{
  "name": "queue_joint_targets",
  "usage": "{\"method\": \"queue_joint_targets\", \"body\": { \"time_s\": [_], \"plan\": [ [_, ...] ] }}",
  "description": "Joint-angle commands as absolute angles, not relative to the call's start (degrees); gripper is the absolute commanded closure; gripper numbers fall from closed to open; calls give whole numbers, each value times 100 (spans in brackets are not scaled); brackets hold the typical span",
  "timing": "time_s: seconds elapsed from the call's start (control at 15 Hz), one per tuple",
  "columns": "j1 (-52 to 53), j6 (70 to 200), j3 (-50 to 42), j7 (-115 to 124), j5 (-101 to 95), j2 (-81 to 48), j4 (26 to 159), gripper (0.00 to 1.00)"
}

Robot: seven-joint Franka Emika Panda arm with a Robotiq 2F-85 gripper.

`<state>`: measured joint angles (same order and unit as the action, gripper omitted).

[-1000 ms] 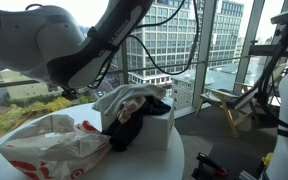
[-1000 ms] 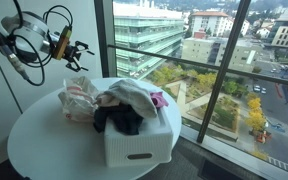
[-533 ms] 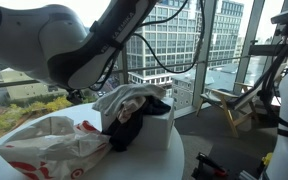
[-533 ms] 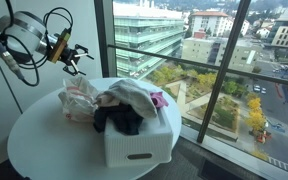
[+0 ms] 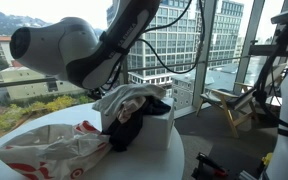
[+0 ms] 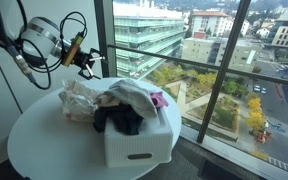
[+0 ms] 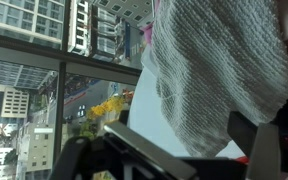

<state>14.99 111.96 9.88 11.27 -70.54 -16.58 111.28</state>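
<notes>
Cloth (image 6: 134, 94) tops the clothes heap on upturned basket (image 6: 140, 152) on worktop (image 6: 39, 150); bag (image 6: 76, 100) just beside it. Jaws spread, empty, hovering above bag, near the heap. Risk: a loose fold could snag one finger and drag the light basket or bag across the worktop.

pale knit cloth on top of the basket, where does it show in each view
In an exterior view: the pale knit cloth lies at centre, heaped on the white basket.
In an exterior view: it lies at centre, atop the basket, right of the plastic bag.
Wrist view: it fills the upper right, close up.
Shared landmark: the dark window frame with buildings beyond.
</notes>
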Motion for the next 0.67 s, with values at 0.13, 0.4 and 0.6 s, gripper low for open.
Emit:
{"method": "queue_joint_targets", "body": {
  "time_s": [0.13, 0.4, 0.6],
  "plan": [
    [1350, 10495, 794, 1492, -7215, -1788, 10964, 0],
    [1199, 10186, 678, 1710, -7164, -1863, 10921, 0],
    [1013, 10222, 650, 1906, -6773, -1923, 10866, 0]
  ]
}}
